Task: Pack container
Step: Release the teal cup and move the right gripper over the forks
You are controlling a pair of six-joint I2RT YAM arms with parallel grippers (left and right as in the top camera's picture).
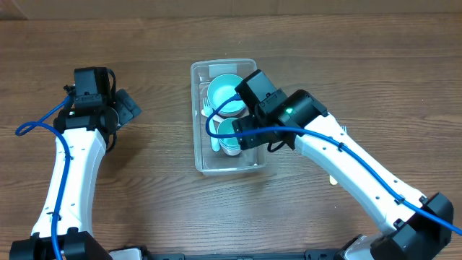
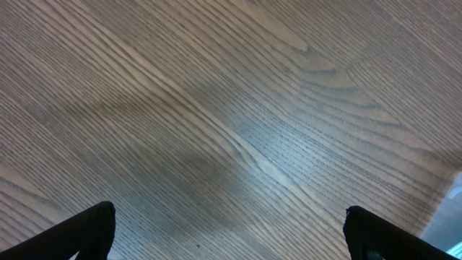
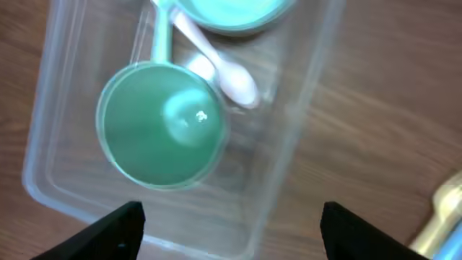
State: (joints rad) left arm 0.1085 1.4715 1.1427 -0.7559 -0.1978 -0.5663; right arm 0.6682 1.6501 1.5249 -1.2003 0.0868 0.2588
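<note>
The clear plastic container (image 1: 206, 160) stands at the table's middle. It holds a light-blue bowl (image 1: 224, 88), a green cup (image 1: 229, 136) and a white spoon (image 1: 214, 142). The right wrist view shows the container's rim (image 3: 43, 130), the cup (image 3: 160, 124), the spoon (image 3: 227, 76) and the bowl's edge (image 3: 231, 16). My right gripper (image 3: 229, 227) is open and empty above the container's near end. My left gripper (image 2: 229, 230) is open and empty over bare wood, left of the container.
A pale yellowish utensil (image 1: 333, 178) lies on the table right of the container, partly under my right arm; it also shows in the right wrist view (image 3: 439, 217). A blue cable (image 1: 43, 123) loops beside my left arm.
</note>
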